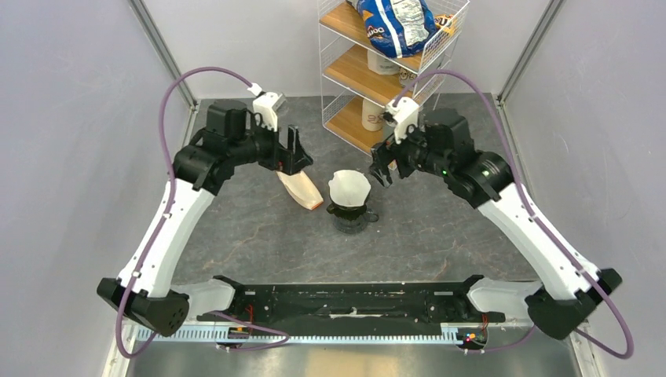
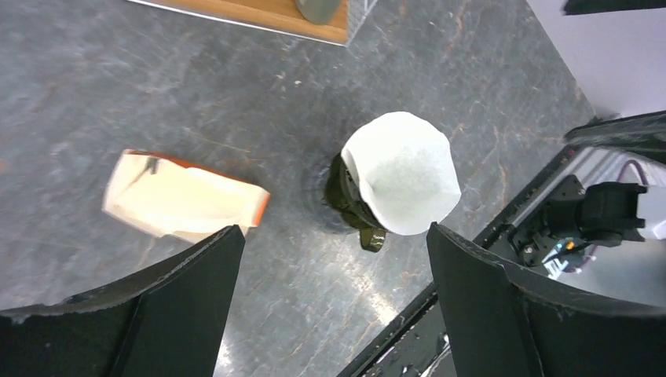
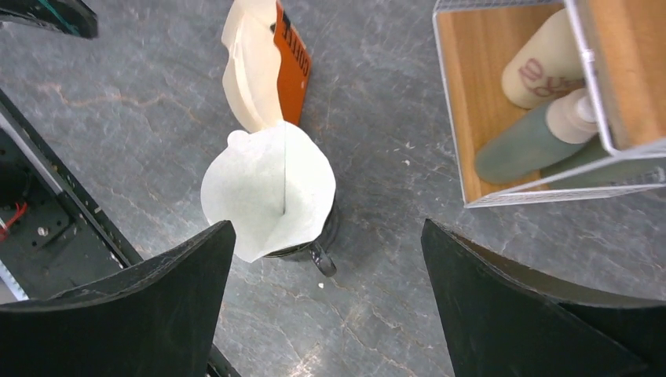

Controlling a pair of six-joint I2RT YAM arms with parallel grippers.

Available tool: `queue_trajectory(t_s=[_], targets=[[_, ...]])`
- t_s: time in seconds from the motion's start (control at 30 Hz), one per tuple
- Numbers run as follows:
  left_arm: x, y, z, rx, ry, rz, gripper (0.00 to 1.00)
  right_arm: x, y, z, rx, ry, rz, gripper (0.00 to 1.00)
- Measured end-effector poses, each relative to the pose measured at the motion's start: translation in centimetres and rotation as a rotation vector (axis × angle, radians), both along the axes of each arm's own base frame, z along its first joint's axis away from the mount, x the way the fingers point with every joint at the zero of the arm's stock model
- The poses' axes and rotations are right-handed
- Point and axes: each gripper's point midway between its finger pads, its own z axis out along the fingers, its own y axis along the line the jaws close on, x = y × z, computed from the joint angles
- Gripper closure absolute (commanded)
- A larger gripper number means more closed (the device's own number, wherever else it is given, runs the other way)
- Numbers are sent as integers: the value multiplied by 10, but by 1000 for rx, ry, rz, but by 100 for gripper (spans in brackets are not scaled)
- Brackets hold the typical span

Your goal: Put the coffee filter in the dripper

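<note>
1. At bench (image 1: 259, 236) centre, the coffee filter (image 1: 349, 188) is sitting on the dripper (image 1: 351, 216), seemingly perching high and loose.
2. Flanking it, the left tool (image 1: 297, 157) and right tool (image 1: 382, 171) are hovering open, empty.
3. Any brushing contact is likely threatening to tip the light paper out.

dark lettering is printed on the orange end of the tan packet (image 3: 263, 63), but it is too small and tilted to be read. reddish script is carried by the cream bottle (image 3: 546, 63) standing in the wire shelf (image 3: 471, 118); its letters cannot be made out. white lettering on the blue bag (image 1: 393, 23) is blurred and likewise cannot be read.
</note>
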Motion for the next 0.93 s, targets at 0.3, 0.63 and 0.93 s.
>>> queue_trajectory(t_s=[0.3,0.63,0.93], targets=[[-10,52,1,171,4,103,3,1,-83,13,91,-20,-295,3],[-19,121,-54,379,136,343,3,-13,-143,-48,38,85,-505,3],[-37,156,-96,535,195,449,2,-30,-156,-95,-29,169,-526,3]])
